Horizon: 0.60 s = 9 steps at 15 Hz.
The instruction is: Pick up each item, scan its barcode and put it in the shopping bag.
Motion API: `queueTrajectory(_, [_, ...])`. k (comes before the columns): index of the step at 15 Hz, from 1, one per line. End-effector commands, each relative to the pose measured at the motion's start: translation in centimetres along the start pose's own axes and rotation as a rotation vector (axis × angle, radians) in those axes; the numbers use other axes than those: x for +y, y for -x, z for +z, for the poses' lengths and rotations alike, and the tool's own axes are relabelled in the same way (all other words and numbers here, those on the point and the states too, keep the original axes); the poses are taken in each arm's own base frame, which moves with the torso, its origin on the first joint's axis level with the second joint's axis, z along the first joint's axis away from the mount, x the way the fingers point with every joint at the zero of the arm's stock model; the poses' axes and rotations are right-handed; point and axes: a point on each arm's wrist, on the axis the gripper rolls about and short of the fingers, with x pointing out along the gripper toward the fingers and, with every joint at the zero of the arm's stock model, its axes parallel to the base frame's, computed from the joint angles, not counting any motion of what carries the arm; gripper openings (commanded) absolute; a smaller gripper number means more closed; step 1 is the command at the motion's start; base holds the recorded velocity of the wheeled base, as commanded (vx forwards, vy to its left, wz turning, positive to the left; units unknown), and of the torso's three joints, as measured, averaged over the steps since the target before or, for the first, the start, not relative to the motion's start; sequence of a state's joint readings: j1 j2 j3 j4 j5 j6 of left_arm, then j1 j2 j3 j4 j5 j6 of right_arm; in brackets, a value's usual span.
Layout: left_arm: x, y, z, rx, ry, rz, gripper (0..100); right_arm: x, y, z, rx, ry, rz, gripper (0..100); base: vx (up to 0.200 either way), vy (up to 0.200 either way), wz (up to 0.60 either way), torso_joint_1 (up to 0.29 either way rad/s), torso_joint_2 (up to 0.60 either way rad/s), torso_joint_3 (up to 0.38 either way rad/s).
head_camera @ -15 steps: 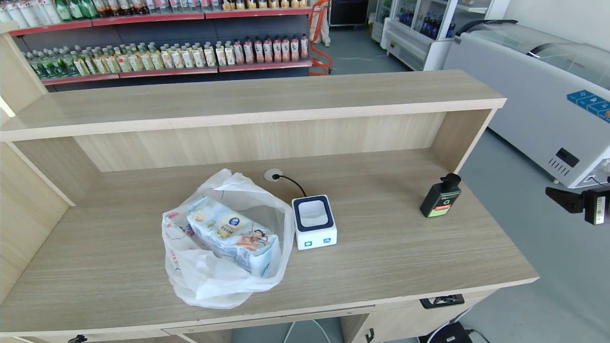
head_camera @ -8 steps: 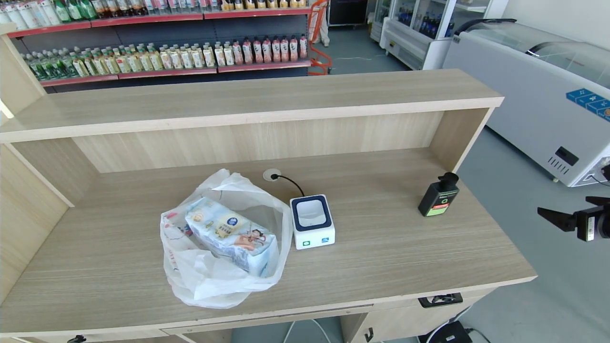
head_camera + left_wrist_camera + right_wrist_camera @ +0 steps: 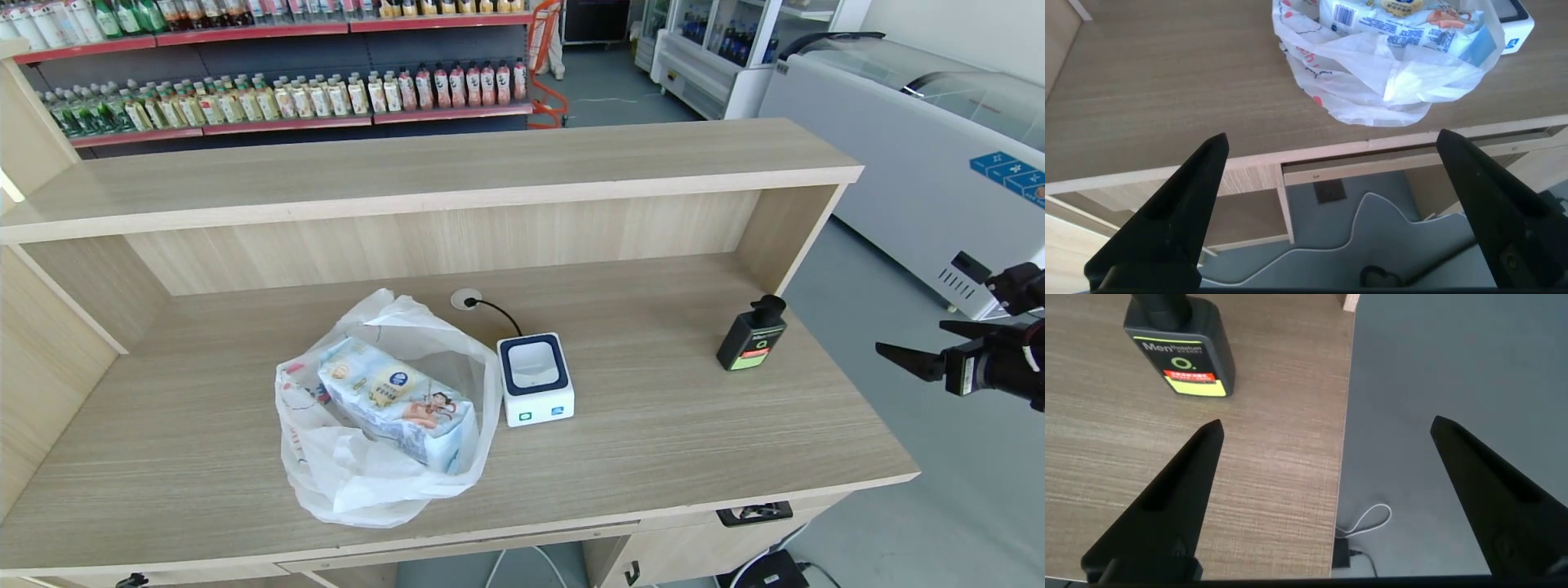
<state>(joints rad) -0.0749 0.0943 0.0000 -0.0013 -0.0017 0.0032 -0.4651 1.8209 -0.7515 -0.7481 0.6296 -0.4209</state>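
Right gripper [image 3: 910,336]: jaws spread wide, nothing in them. It hangs off the counter's [image 3: 694,441] right edge over the floor, fingers roughly level and aimed back toward the counter. The dark pump bottle [image 3: 753,336] stands upright near that edge, well clear of the fingers. Left gripper [image 3: 1333,137]: jaws also spread, empty, held low in front of the counter's front edge, facing the shopping bag [image 3: 359,482]. The bag holds a tissue pack [image 3: 397,402], and the scanner [image 3: 535,380] sits right beside the bag.

Open counter [image 3: 653,408] between scanner [image 3: 535,380] and bottle [image 3: 753,336]; back panel [image 3: 449,237] behind, side panel [image 3: 796,233] beside bottle
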Motion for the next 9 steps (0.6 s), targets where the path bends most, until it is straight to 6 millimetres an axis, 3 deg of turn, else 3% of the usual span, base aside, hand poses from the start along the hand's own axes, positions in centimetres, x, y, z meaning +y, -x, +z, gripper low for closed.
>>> queueTrajectory(1, [0.0,0.0,0.0,0.001,0.0,0.0,100,0.0,-1.8,-0.2,-0.006,-0.014,0.044,100,0.0,0.0,0.0,0.0,0.0,0.0])
queueTrajectory(9, [0.0,0.0,0.0,0.001,0.0,0.0,100,1.1,-5.4,-0.2,-0.031,-0.005,0.16,100,0.0,0.0,0.0,0.0,0.0,0.0])
